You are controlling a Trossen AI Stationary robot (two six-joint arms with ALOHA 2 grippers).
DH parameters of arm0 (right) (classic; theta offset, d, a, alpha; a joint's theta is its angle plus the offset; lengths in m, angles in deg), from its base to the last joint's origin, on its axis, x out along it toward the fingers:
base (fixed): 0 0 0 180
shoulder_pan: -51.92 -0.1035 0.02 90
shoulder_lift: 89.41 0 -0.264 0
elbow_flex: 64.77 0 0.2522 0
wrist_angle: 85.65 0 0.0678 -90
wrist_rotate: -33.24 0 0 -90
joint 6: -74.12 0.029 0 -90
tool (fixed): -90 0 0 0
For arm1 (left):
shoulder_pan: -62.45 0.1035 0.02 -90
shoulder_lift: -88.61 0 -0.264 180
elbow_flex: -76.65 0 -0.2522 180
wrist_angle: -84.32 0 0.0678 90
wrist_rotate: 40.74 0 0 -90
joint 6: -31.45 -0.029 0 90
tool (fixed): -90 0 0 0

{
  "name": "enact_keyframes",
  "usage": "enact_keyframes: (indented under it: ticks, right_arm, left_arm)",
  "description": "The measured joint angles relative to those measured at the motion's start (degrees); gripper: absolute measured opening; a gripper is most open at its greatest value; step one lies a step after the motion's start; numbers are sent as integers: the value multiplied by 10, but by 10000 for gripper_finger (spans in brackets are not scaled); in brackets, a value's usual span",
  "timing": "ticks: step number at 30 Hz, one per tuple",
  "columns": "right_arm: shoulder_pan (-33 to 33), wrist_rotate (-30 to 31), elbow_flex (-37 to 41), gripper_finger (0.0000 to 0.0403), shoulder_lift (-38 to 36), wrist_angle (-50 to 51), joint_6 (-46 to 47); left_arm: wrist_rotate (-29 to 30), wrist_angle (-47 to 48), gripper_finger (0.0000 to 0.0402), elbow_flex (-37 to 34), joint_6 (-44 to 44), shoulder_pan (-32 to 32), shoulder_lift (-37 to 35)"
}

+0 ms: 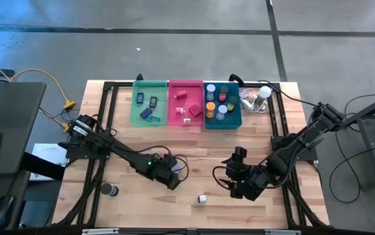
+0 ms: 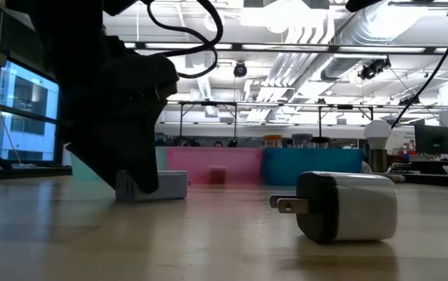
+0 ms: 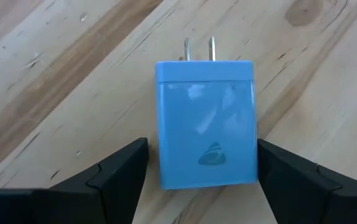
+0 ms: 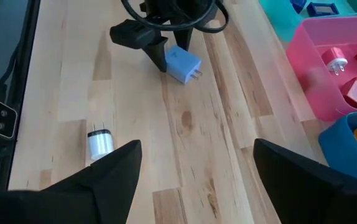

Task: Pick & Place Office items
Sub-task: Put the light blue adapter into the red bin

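A light-blue wall charger (image 3: pixel 206 124) lies flat on the wooden table with its two prongs pointing away from my left gripper (image 3: pixel 202 155). That gripper is open and lowered over it, one finger on each side of the charger's body, with a thin gap showing at one side. In the high view my left gripper (image 1: pixel 172 176) is at the table's middle front. The low view shows the blue charger (image 2: pixel 164 186) beside the dark finger. A white charger (image 1: pixel 202 198) lies on its side near the front edge. My right gripper (image 4: pixel 197 155) hovers open above the table.
Green bin (image 1: pixel 137 117), pink bin (image 1: pixel 173 117) and teal bin (image 1: pixel 238 121) stand in a row at the far edge, holding small items. A white bulb (image 1: pixel 264 93) lies right of them. A dark roll (image 1: pixel 109 190) sits front left. Bare wood lies between the arms.
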Motion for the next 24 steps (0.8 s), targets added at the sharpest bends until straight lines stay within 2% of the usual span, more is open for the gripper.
enact_keyframes:
  ticks: [6,12,19,24]
  right_arm:
    - [0,0,0,299,0,0,0]
    - [0,0,0,299,0,0,0]
    - [0,1,0,299,0,0,-3]
    - [0,10,0,299,0,0,-19]
  left_arm:
    - [6,0,267,1,-29,0,5]
    - [10,0,203,0,-29,1,6]
    - [9,1,201,3,-48,1,5]
    - [3,3,201,10,-98,5,-16]
